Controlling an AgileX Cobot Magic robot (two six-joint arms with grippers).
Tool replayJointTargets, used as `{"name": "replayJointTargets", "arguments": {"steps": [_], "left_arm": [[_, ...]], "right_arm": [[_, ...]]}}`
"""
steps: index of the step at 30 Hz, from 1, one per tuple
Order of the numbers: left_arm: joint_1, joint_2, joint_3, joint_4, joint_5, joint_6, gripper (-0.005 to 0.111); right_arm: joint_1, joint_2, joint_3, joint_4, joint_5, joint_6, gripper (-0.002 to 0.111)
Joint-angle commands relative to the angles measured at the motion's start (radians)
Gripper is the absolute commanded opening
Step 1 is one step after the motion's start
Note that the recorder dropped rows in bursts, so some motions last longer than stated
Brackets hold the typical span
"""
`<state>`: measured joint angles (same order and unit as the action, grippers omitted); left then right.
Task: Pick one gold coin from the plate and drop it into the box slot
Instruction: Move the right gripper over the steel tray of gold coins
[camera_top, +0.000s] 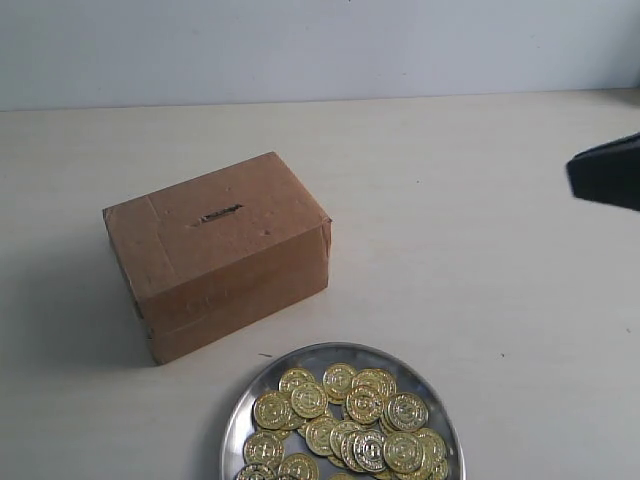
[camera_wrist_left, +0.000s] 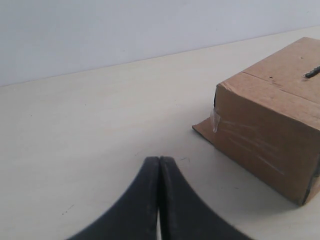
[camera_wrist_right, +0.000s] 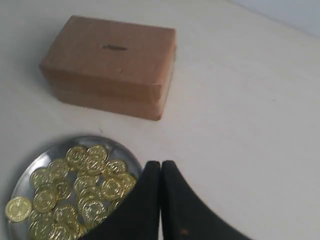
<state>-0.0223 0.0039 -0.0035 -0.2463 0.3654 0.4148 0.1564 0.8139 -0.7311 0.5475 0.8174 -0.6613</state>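
The gold coins (camera_top: 345, 420) lay heaped and overlapping in the plate (camera_top: 322, 350). The plate sat just beside the box (camera_top: 225, 265), off the long side facing the exterior camera, and did not touch it. The slot (camera_top: 218, 213) in the box's top face was unobstructed.

The right gripper (camera_wrist_right: 160, 167) hung over the table (camera_top: 480, 280), farther from the box than the plate was, jaws pressed together on nothing. The left gripper (camera_wrist_left: 159, 162), likewise clenched and empty, sat low off the box's taped end, apart from it.

The task appeared to be at the reach for a coin, with no pick begun. The next move likely called for the right jaws to part and descend on a coin at the heap's fringe. The coin would then need turning edge-on, in line with the slot.
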Motion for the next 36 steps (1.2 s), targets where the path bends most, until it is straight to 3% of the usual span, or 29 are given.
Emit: {"name": "replayJointTargets", "arguments": {"steps": [1,13,18,29,36], "left_arm": [[0.000,-0.004,0.003,0.001,-0.005,-0.004,0.000],[0.000,-0.004,0.003,0.001,-0.005,-0.002,0.000],[0.000,-0.004,0.003,0.001,-0.005,-0.002,0.000],[0.000,-0.004,0.003,0.001,-0.005,-0.002,0.000],[0.000,-0.004,0.003,0.001,-0.005,-0.002,0.000]], "right_arm": [[0.139,0.124,-0.024,-0.056,-0.005,-0.002,0.000],[0.524,0.386,-0.035,-0.472,-0.043,0.316,0.000],[0.632,0.445,-0.035,-0.533,-0.031,0.332,0.000],[0.752,0.609,-0.035,-0.547,-0.039,0.240,0.000],[0.757,0.653,-0.035,-0.428,-0.195,0.194,0.000]]}}
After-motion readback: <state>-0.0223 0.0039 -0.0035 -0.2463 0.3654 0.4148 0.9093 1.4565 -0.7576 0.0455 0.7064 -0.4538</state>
